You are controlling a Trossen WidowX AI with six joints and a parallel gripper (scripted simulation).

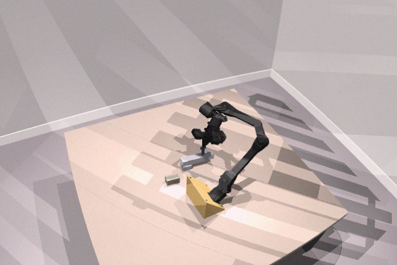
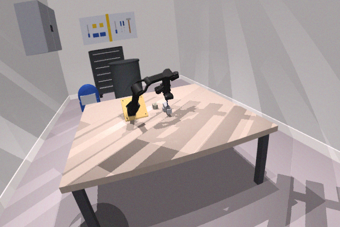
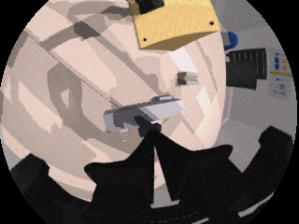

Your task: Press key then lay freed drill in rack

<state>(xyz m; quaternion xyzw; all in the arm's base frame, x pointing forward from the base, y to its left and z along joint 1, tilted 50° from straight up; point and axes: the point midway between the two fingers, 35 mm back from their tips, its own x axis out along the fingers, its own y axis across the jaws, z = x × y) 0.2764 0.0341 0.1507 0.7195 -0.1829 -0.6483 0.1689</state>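
A long grey block (image 1: pixel 192 160) (image 2: pixel 169 111) (image 3: pixel 167 109) lies on the table. A dark blue piece (image 1: pixel 202 151) (image 3: pixel 149 127) stands upright from it. I cannot tell which part is the key and which the drill. My gripper (image 1: pixel 203 146) (image 2: pixel 167 99) (image 3: pixel 152 133) is shut with nothing between its fingers and points down. Its tips are right at the top of the dark blue piece and seem to touch it. A small grey-beige grooved block (image 1: pixel 172 180) (image 2: pixel 155 106) (image 3: pixel 188 78), which looks like the rack, lies apart from the grey block.
The yellow wedge-shaped base (image 1: pixel 200 196) (image 2: pixel 141 109) (image 3: pixel 177 23) carries the arm and stands near the small block. Striped shadows cross the table (image 1: pixel 111 223) (image 2: pixel 205 125). A dark bin (image 2: pixel 125 78), a drawer cabinet (image 2: pixel 99 67) and a blue chair (image 2: pixel 88 91) stand beyond the table.
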